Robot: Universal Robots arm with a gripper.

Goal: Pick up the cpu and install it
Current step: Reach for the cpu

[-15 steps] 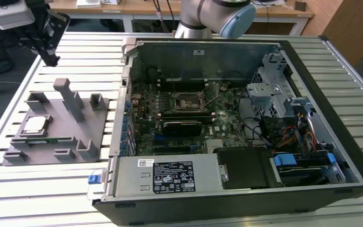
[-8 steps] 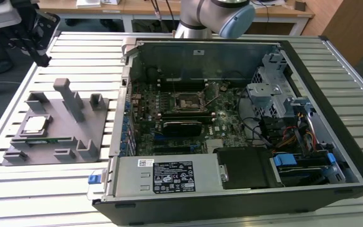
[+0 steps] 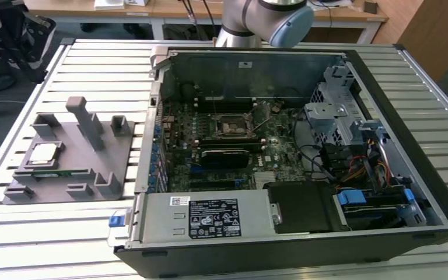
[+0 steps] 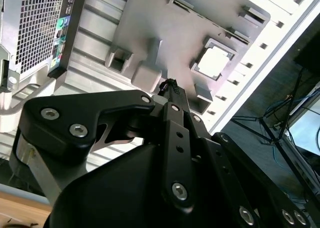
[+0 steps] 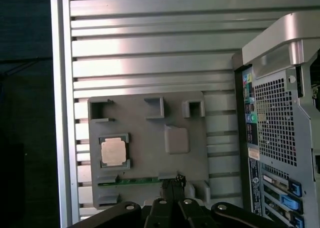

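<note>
On grey fixture (image 5: 145, 138), cpu (image 5: 114, 151) seated; gripper (image 5: 173, 182) apart, closed

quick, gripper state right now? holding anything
gripper: closed, holding nothing; the cpu lies in the grey holder, apart from it.

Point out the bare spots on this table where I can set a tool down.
Bare slats: in front of the grey fixture plate at the table's near corner, behind that plate, and beyond the computer case on the exterior view's right. Crowded: the plate, with posts and the cpu, and the case's inside.
</note>
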